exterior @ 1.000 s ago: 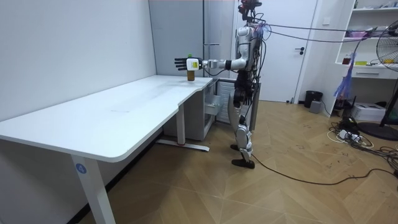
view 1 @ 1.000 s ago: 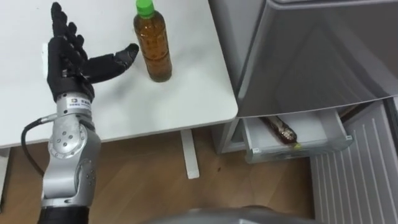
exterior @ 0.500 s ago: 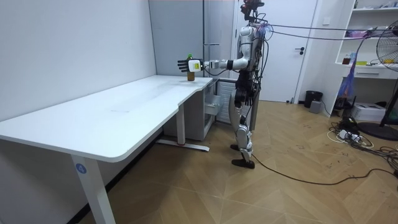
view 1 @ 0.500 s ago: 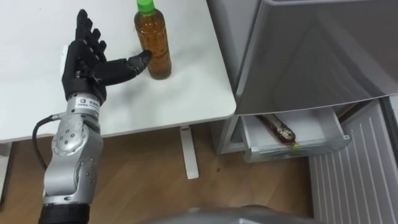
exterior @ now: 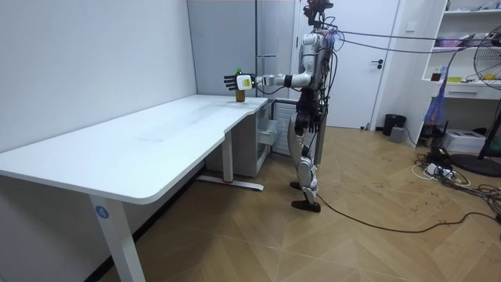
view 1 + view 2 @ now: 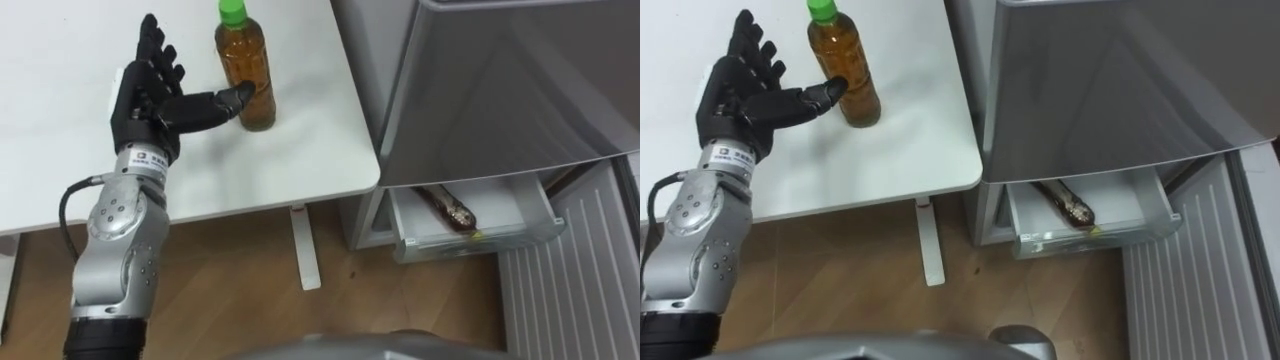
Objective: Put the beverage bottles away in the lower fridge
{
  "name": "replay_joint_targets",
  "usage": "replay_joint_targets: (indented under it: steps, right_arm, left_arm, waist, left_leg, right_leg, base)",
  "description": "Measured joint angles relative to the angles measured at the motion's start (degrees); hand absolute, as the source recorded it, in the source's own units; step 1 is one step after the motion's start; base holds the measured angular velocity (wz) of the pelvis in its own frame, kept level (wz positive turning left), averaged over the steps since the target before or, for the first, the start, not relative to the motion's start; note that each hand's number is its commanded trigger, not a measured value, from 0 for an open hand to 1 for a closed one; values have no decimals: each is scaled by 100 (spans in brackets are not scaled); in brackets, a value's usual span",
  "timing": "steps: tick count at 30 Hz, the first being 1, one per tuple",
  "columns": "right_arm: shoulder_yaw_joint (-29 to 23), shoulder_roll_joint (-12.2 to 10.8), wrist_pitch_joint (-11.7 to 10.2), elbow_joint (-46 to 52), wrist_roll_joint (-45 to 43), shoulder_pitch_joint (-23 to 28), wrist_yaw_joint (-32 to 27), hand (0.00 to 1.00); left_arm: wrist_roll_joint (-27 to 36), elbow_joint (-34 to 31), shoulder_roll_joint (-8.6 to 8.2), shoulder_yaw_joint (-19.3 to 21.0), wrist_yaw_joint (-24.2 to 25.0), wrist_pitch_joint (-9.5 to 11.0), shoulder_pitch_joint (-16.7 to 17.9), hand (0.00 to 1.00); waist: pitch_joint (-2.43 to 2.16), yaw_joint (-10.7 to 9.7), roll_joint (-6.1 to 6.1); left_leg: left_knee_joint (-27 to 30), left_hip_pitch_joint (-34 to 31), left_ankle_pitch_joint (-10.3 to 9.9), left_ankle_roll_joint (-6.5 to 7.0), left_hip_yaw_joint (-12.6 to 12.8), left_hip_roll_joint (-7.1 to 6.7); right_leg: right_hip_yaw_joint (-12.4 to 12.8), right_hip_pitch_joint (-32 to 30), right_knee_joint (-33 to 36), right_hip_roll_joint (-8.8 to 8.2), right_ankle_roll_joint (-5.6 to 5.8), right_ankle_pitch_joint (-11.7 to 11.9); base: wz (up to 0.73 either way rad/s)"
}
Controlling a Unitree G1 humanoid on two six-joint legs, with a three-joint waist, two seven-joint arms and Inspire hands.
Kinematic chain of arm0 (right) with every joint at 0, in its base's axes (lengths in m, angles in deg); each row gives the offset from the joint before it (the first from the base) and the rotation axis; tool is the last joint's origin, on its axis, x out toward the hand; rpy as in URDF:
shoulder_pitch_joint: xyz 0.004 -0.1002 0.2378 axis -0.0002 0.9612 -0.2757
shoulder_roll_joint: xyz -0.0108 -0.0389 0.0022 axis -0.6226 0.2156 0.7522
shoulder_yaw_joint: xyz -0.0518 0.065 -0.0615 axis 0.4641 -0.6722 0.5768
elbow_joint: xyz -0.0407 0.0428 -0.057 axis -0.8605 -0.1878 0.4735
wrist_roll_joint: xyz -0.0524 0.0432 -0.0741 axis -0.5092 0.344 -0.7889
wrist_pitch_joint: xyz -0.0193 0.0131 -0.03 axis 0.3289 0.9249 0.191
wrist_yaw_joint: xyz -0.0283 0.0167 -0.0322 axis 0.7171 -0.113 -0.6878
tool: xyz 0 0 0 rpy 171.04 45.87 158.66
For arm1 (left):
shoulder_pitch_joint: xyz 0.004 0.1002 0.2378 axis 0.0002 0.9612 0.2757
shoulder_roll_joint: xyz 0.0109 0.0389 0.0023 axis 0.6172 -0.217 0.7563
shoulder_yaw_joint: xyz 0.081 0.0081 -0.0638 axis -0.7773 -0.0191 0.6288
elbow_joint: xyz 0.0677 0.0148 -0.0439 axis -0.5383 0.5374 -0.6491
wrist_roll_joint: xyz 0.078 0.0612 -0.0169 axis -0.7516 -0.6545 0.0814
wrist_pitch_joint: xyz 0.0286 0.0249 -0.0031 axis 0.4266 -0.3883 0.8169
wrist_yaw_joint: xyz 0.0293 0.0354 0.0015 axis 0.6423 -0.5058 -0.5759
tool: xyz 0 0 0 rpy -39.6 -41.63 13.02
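Note:
A bottle of brown tea with a green cap [image 6: 246, 66] [image 6: 844, 63] stands upright on the white table [image 6: 290, 160] near its right end. My left hand [image 6: 155, 95] [image 6: 740, 85] is open just left of the bottle, fingers straight and spread, the thumb tip touching the bottle's side. In the room view the left hand [image 5: 234, 80] is stretched out over the table's far end beside the bottle [image 5: 240, 94]. A second bottle [image 6: 448, 206] lies on its side in the open lower fridge drawer [image 6: 470, 245].
The grey fridge [image 6: 500, 80] stands right of the table, its lower door [image 6: 575, 280] swung open at the right. I stand on the wood floor in front of the fridge. A table leg [image 6: 303, 250] rises below the table edge.
My left hand has moved right across the table toward the bottle, until the thumb reached the bottle's side. The bottle has not moved.

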Motion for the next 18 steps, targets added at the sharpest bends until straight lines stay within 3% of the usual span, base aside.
replay_joint_targets:
  steps: [7, 18]
  right_arm:
    - [-2, 0, -2, 107, -1, 11, 0, 0]
    - [-7, 1, -5, 127, -120, 58, 81, 0]
  left_arm:
    - [-6, 0, -1, -21, 169, -20, -18, 0]
    - [-13, -1, 1, -41, 210, -40, -412, 0]
  waist:
    - [2, -24, 2]
    - [12, -93, 54]
  left_leg:
    - [-14, 7, -1, 0, 1, 10]
    - [-73, 58, -1, 0, 48, 22]
  right_leg:
    - [-9, 6, 0, 9, 0, -1]
    - [13, 19, -9, 15, 0, -1]
  base:
    - [0]
    - [-2]
